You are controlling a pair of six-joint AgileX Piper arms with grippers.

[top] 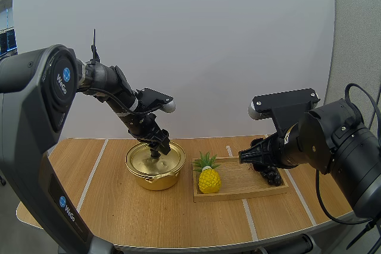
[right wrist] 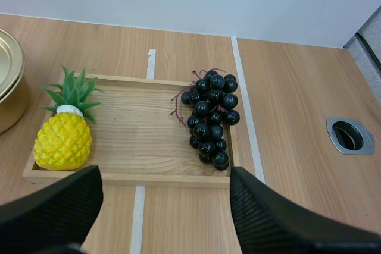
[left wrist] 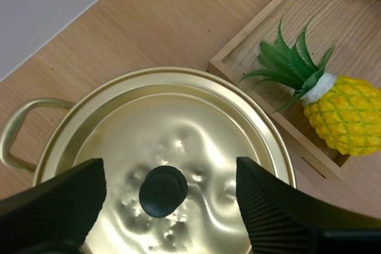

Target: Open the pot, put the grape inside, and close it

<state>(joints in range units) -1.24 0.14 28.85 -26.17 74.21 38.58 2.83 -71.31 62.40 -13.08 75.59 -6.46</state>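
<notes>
**Listener:** What are the claws doing?

**Operator:** My left gripper (left wrist: 169, 185) is spread wide. Its two ribbed black fingers (left wrist: 59, 206) stand on either side of the black knob (left wrist: 162, 190) with a clear gap on each side, so they pinch nothing. From the high view it sits low over the lid (top: 146, 159); I cannot tell if it touches the metal. My right gripper (right wrist: 166, 206) is also wide apart and empty, hanging above the near edge of the wooden tray (right wrist: 137, 141).

**Listener:** And the pot and the fruit?

**Operator:** The pot (top: 156, 175) is shiny gold with loop handles, and it stands on the table (top: 178, 218) just left of the tray, with its lid on. The grapes (right wrist: 211, 117) are a dark, nearly black bunch with reddish stems. They lie at the tray's right end, against its rim. A yellow toy pineapple (right wrist: 62, 141) lies at the tray's left end, well apart from them.
</notes>
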